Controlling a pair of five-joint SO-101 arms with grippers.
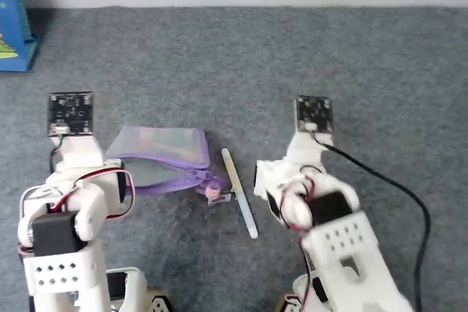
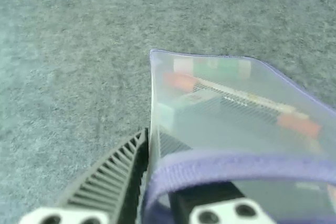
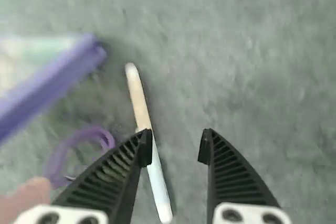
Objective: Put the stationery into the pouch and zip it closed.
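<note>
A clear pouch [image 1: 157, 153] with a purple zipper edge lies left of centre, with several coloured stationery pieces inside it [image 2: 231, 98]. A white pen [image 1: 240, 193] lies on the carpet just right of the pouch's mouth. My left gripper [image 2: 157, 182] is shut on the pouch's open rim, one finger [image 2: 105, 187] outside and the other inside under the purple edge. My right gripper [image 3: 176, 142] is open and hangs just above the pen [image 3: 137, 98], which runs under one of its fingers [image 3: 121, 166]. A pink zipper pull [image 1: 213, 191] and a purple loop [image 3: 79, 145] lie by the pouch's mouth.
Grey carpet [image 1: 292, 56] covers the whole table. A blue box [image 1: 11, 27] stands at the far left back edge. A black cable [image 1: 395, 188] trails from the right arm across the carpet to the right.
</note>
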